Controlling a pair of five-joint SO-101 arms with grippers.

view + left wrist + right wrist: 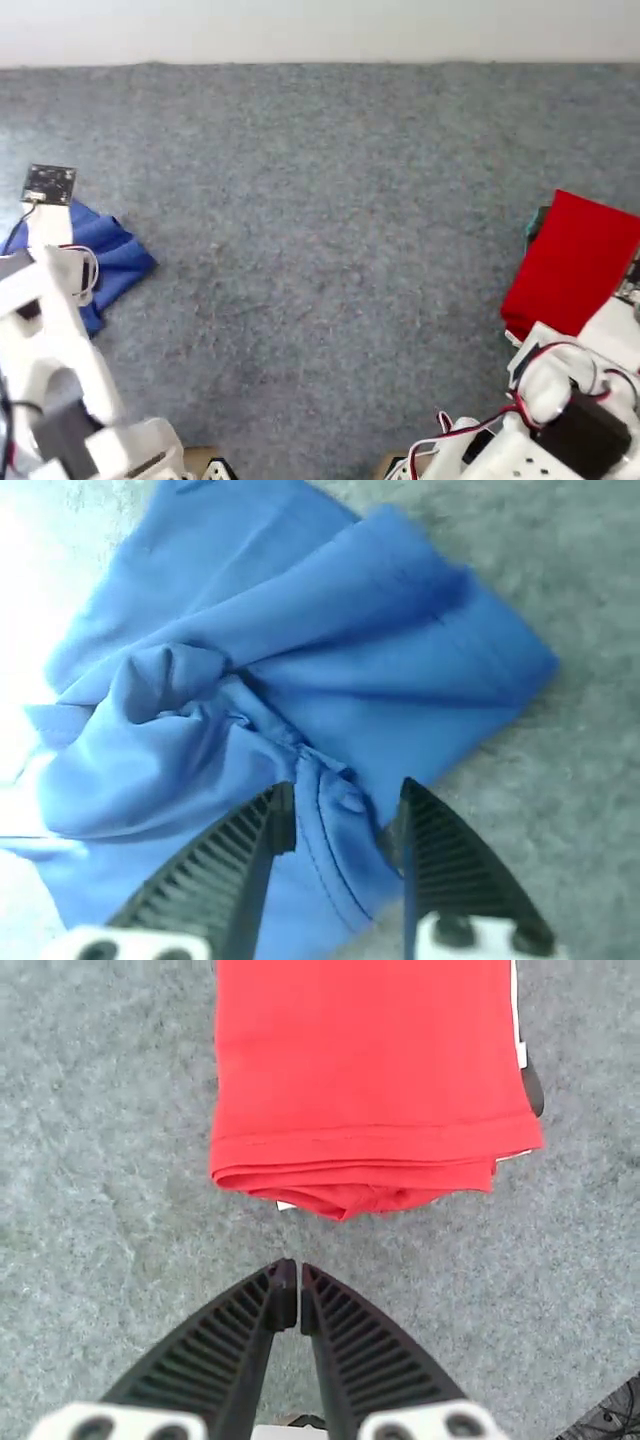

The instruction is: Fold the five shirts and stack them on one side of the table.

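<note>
A crumpled blue shirt lies at the left edge of the grey table, partly hidden under the left arm. My left gripper stands open low over the blue shirt, with a bunched ridge of the cloth between its fingers. At the right edge a folded red shirt tops a stack, and a dark garment edge peeks out beneath it. My right gripper is shut and empty, hovering over bare table just short of the red shirt's folded edge.
White and dark layers show under the red shirt at the stack's side. The right arm's white body and red wires fill the near right corner. A pale wall runs along the table's far edge.
</note>
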